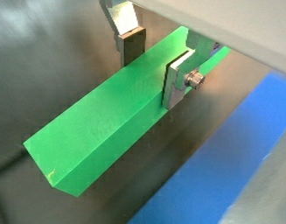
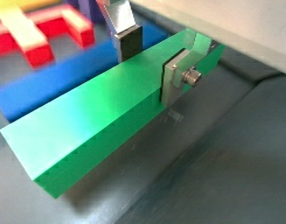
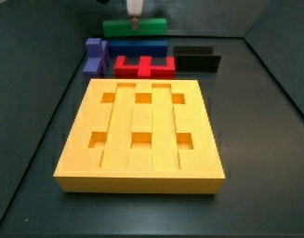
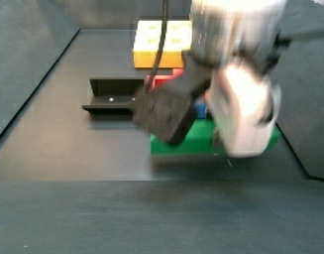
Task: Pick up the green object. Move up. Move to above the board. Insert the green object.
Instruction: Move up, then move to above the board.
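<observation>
The green object point(image 1: 98, 131) is a long green bar held in my gripper above the dark floor, also seen in a wrist view point(image 2: 87, 140). My gripper point(image 1: 155, 61) holds it near its middle, jaws astride the bar. The near finger point(image 1: 177, 80) lies against the bar's side. The far finger point(image 1: 132, 45) lies against the far side. In a side view the bar point(image 3: 136, 29) is held up at the far end under the gripper point(image 3: 137, 17). The yellow-orange board point(image 3: 141, 139) with six square holes lies in front, also visible in a side view point(image 4: 162, 40).
A red notched block point(image 3: 144, 65) and blue blocks point(image 3: 99, 56) lie between the bar and the board; red point(image 2: 40, 35) and blue point(image 2: 63, 74) pieces show beside the bar. The dark fixture point(image 3: 198, 59) stands to the right, also in a side view point(image 4: 111, 96).
</observation>
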### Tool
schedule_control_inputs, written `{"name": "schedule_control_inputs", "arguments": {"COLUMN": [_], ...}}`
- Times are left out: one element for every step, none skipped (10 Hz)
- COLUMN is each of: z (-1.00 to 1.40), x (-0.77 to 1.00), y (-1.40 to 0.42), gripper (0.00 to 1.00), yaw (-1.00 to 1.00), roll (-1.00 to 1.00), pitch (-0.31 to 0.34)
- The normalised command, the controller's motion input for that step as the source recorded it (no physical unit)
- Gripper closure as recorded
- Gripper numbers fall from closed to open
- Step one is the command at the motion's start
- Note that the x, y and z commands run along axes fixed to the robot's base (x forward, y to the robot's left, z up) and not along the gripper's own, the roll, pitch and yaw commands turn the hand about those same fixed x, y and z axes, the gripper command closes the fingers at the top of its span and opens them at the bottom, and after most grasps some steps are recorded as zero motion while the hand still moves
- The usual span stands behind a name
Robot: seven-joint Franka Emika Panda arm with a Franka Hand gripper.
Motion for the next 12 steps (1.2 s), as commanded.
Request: {"name": "schedule_control_inputs", "arguments": {"z": [0.36, 1.40, 1.40, 1.40, 1.40, 1.40, 1.40, 0.96, 0.51, 0.32, 0.22, 0.14], "x": [-0.05, 0.00, -0.02, -0.03, -0.02, 0.01, 0.01, 0.01, 0.03, 0.03, 0.02, 0.16], "y": [-0.04, 0.00, 0.00, 0.00, 0.00, 0.01, 0.01, 0.00, 0.01, 0.01, 0.00, -1.40], "gripper": [1.00, 1.00, 1.00, 1.00, 1.00, 1.00, 1.00, 1.00, 1.00, 1.00, 1.00, 1.00], "yaw": [0.01, 0.00, 0.00, -0.01, 0.00, 0.00, 0.00, 0.00, 0.00, 0.00, 0.00, 1.00], "roll": [0.07, 0.00, -0.06, -0.01, 0.03, 0.00, -0.02, 0.01, 0.00, 0.00, 0.00, 0.00], "pitch": [0.048, 0.000, 0.020, 0.033, 0.033, 0.058, 0.070, 0.073, 0.069, 0.075, 0.070, 0.013]}}
